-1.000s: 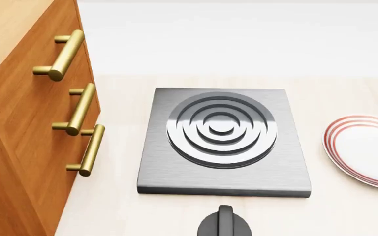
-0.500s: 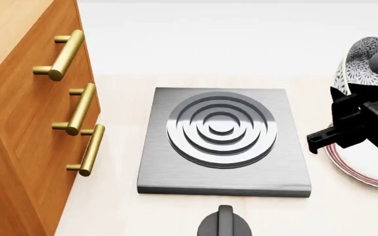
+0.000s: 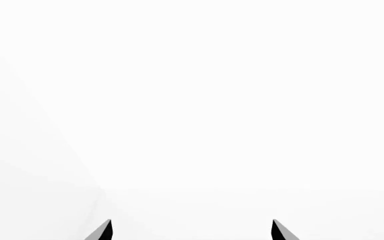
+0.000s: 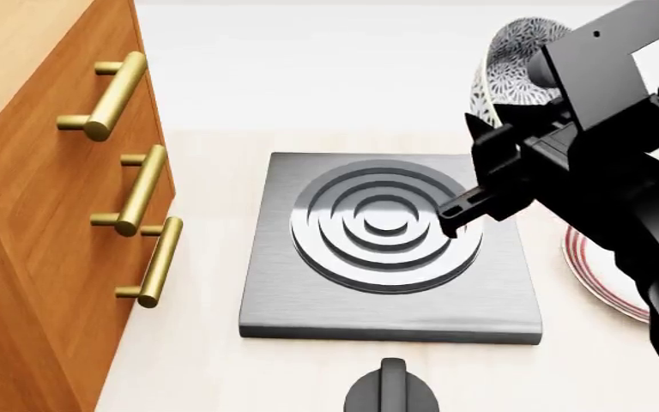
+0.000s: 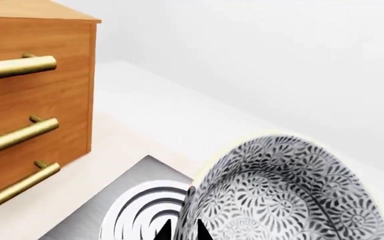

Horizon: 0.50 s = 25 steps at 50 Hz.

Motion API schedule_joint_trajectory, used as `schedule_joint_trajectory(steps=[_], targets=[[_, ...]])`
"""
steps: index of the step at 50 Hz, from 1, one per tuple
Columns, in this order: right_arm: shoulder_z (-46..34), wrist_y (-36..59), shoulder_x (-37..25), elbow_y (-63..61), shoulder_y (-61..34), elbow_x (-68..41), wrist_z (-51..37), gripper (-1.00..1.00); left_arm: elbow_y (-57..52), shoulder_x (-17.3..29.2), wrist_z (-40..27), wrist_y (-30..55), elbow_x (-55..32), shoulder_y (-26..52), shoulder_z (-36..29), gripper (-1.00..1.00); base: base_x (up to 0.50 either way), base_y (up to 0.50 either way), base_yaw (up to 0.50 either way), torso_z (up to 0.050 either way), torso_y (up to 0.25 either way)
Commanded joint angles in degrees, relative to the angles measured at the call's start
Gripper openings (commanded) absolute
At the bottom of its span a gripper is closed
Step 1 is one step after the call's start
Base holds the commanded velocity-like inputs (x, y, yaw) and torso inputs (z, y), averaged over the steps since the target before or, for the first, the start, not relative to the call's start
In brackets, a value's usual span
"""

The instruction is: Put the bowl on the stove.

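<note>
The stove [image 4: 389, 249] is a square dark grey slab with a ringed round burner [image 4: 384, 225], lying flat on the pale counter. My right gripper [image 4: 513, 129] is shut on the rim of the grey-blue floral bowl [image 4: 510, 60] and holds it tilted in the air over the stove's far right part. In the right wrist view the bowl [image 5: 292, 195] fills the near side, its rim between my gripper's fingertips [image 5: 180, 232], with the burner [image 5: 145, 210] below. My left gripper [image 3: 192, 231] shows only two fingertips set wide apart against white.
A wooden cabinet [image 4: 44, 223] with brass handles [image 4: 135, 193] stands along the left of the stove. A black round knob [image 4: 391, 390] lies at the near edge. A white plate with red rings [image 4: 604, 275] lies right of the stove, partly hidden by my right arm.
My right arm has come in from the right with the bowl, moving left from above the plate to over the stove's right side.
</note>
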<state>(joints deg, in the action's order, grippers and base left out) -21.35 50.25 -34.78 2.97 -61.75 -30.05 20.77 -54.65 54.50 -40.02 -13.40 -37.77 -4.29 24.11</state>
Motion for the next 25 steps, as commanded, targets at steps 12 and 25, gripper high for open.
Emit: schedule_joint_trajectory(steps=[12,25], targets=[[0.75,-0.36,-0.05,-4.30,0.67,0.96,1.90,-1.00,-0.03,-1.13,2.21,-0.70,-1.12,-0.08,1.57,1.00,0.00,0.00,0.00,0.000,0.001],[-3.60,-8.34,4.90,8.58,-4.96,5.68,5.27,-1.00,0.31,-1.24,2.33,-0.80,-0.62,0.10,0.69,1.00,0.00,0.00,0.00,0.000,0.001]])
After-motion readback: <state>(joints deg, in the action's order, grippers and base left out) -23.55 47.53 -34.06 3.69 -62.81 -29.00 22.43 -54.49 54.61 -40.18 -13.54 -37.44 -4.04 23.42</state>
